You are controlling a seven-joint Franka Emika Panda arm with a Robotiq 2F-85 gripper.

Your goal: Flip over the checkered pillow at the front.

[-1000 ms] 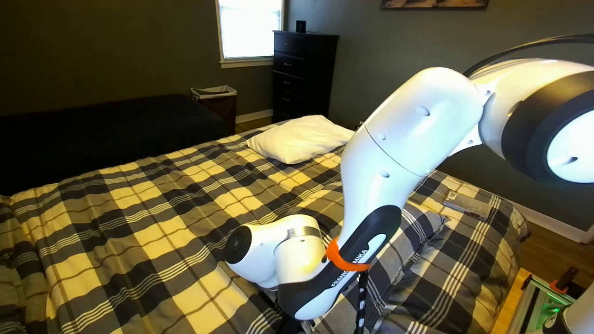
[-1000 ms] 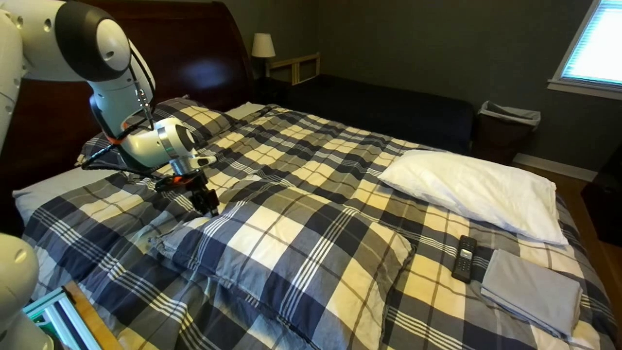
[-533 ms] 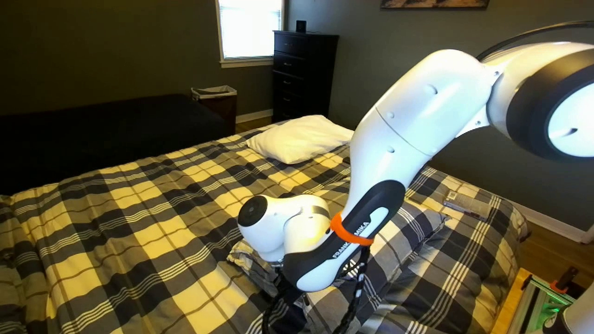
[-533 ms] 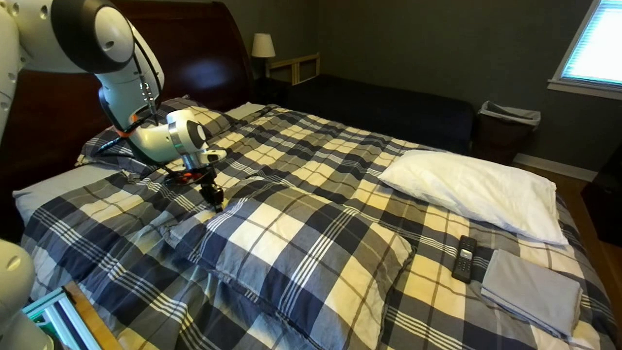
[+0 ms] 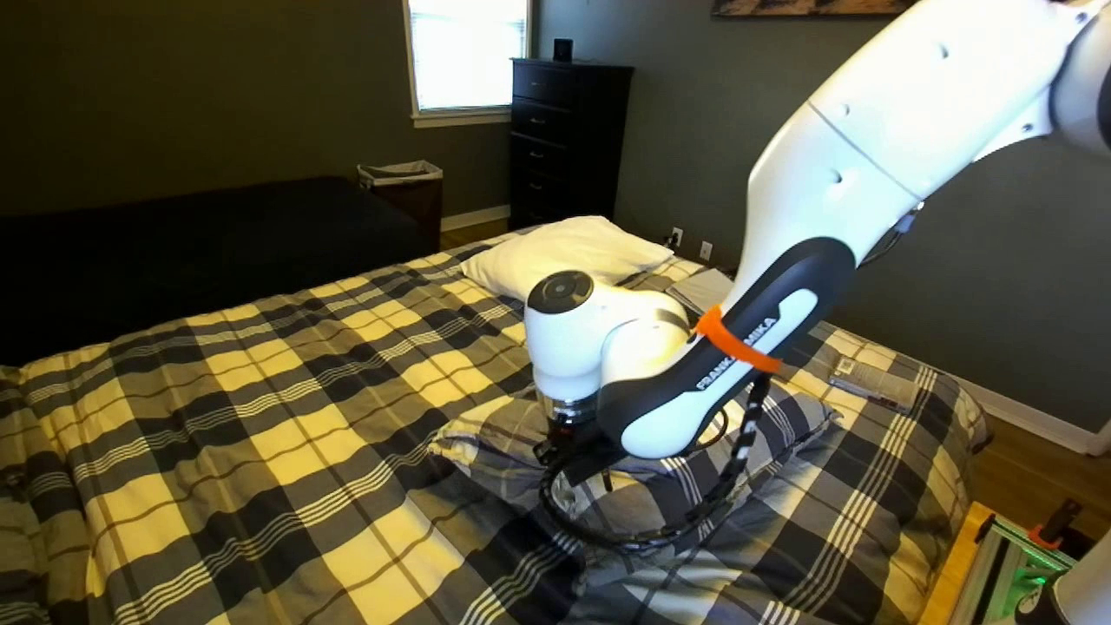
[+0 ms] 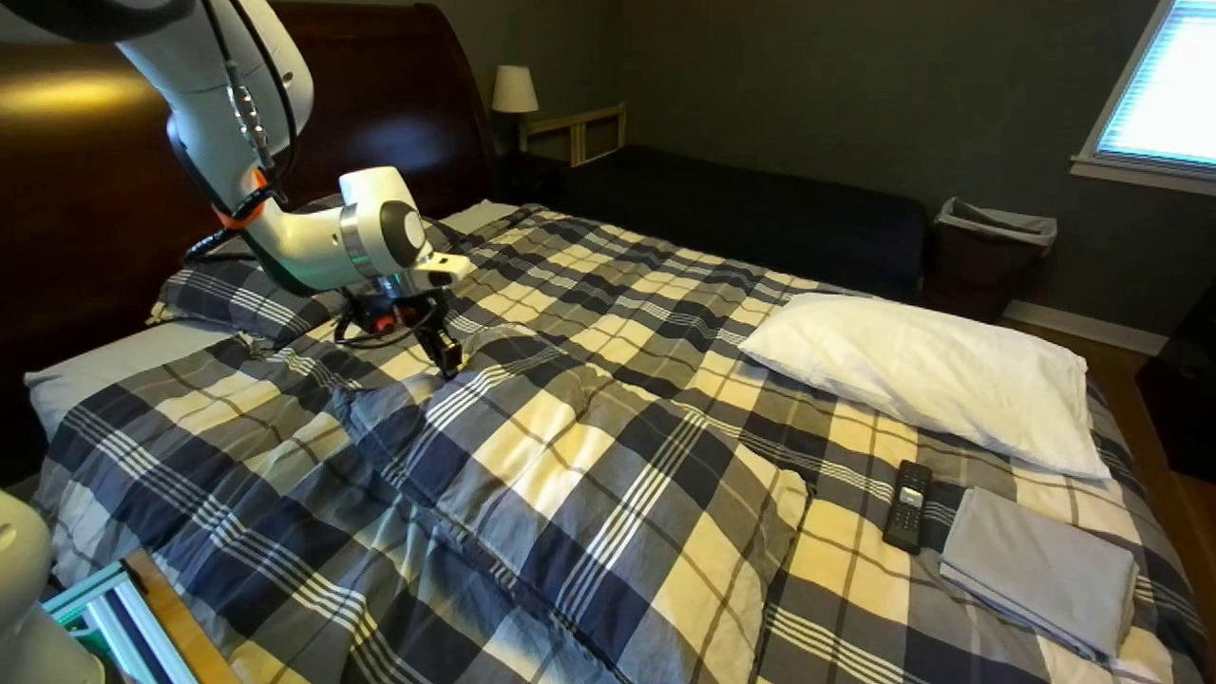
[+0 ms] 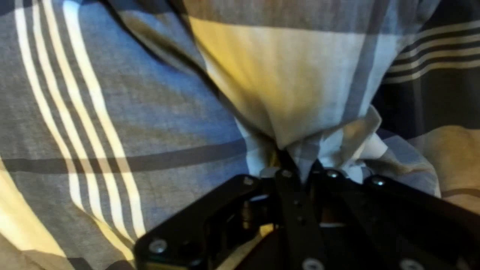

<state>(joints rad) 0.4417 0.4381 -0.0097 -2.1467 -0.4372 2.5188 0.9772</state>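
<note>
The checkered pillow (image 6: pixel 579 475), in navy, grey and white plaid, lies on the similarly plaid bedspread (image 6: pixel 313 570). At its edge nearer the headboard is my gripper (image 6: pixel 453 366), pointing down. In the wrist view the gripper (image 7: pixel 305 165) is shut, with pillow fabric pinched and bunched between its fingers. Folds run from the jaws across the pillow (image 7: pixel 150 93). That gripped edge looks pulled up, while most of the pillow still rests on the bed. In an exterior view the arm and its cable hide much of the pillow (image 5: pixel 490 434).
A white pillow (image 6: pixel 921 375) lies beyond the checkered one. Near it are a black remote (image 6: pixel 909 508) and a folded grey cloth (image 6: pixel 1040 570). Another plaid pillow (image 6: pixel 256 294) sits by the dark headboard (image 6: pixel 399 114). A flat object (image 5: pixel 872 382) lies near the bed's edge.
The arm has risen, and my gripper has moved up toward the checkered pillow's middle and closed on its fabric. The gripped edge has lifted, and the pillow's top has new creases.
</note>
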